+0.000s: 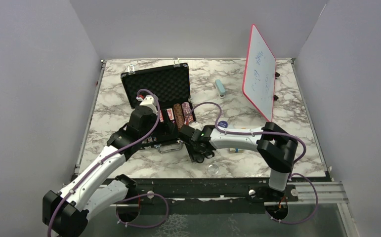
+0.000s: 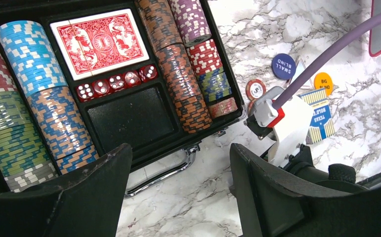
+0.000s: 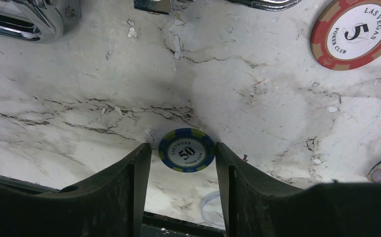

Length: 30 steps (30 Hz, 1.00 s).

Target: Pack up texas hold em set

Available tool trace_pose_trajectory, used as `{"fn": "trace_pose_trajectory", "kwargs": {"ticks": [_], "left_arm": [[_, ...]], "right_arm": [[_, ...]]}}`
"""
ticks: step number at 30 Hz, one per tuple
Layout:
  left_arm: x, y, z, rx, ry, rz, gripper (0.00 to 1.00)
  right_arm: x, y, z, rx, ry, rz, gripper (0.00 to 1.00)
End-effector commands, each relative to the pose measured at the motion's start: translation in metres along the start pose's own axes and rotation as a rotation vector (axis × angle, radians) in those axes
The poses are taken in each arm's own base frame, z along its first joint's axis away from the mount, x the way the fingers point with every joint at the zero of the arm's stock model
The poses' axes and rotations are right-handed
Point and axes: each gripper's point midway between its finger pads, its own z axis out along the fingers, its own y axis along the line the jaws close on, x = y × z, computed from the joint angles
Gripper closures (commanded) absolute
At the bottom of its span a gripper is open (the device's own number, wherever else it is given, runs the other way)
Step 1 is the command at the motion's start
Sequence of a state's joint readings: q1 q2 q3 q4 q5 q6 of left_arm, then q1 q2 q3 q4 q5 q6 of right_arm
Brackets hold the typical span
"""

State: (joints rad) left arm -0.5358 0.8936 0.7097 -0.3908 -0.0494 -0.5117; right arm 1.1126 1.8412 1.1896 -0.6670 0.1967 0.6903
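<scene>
Step in hand: pickup of the loose blue 50 chip (image 3: 187,150), flat on the table (image 3: 277,98) just near of the open briefcase (image 2: 129,116). The right gripper (image 3: 183,154) straddled it, jaws apart (not clamped). The left gripper (image 2: 178,153) hung open and empty. The next move probably required pinching the rim.

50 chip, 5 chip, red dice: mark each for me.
50 chip (image 3: 187,156), right wrist view, on its centre label.
5 chip (image 3: 356,30), right wrist view, on its white centre label.
red dice (image 2: 116,82), left wrist view, on the row's middle die.
</scene>
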Motion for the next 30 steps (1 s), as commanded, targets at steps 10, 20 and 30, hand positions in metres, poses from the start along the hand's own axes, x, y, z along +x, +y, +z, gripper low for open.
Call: {"fn": "trace_pose_trajectory", "kwargs": {"ticks": [10, 20, 30], "left_arm": [[0.005, -0.003, -0.008, 0.033, -0.006, -0.045, 0.25], [0.032, -0.018, -0.007, 0.149, 0.070, -0.091, 0.21], [0.051, -0.065, -0.009, 0.465, 0.076, -0.145, 0.18]], "right_arm": [[0.004, -0.008, 0.007, 0.052, 0.004, 0.029, 0.54], [-0.014, -0.011, -0.033, 0.005, -0.098, 0.101, 0.53], [-0.050, -0.018, -0.082, -0.149, -0.248, 0.329, 0.53]]}}
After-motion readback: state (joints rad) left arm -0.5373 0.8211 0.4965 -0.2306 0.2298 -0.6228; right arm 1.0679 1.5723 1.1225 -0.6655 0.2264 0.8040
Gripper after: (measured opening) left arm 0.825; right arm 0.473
